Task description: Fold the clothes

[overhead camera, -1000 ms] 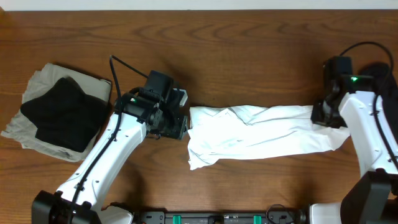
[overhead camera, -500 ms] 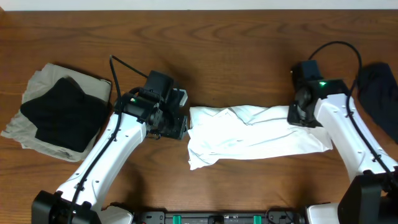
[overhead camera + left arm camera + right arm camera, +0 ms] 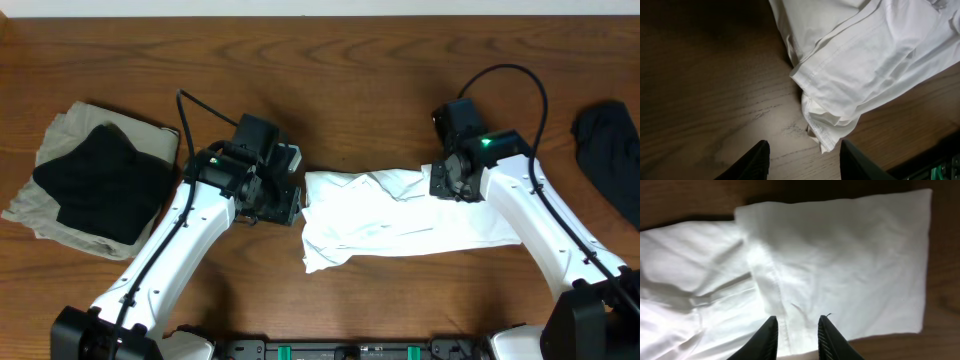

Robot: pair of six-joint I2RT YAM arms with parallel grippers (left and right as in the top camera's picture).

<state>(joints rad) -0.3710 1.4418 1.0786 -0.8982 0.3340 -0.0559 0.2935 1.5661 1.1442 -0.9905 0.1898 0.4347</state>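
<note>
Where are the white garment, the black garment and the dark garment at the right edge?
white garment (image 3: 400, 225), overhead view, its wrinkled middle.
black garment (image 3: 100, 190), overhead view, its centre.
dark garment (image 3: 610, 150), overhead view, its visible middle.

A dark brown wood-grain table (image 3: 380, 60) fills the view, a pale strip (image 3: 300, 8) along its far edge.

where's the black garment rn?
Overhead view: the black fabric garment lies on the beige fabric garment at the wooden table's far left, beyond the left gripper and well apart from the white garment.
</note>
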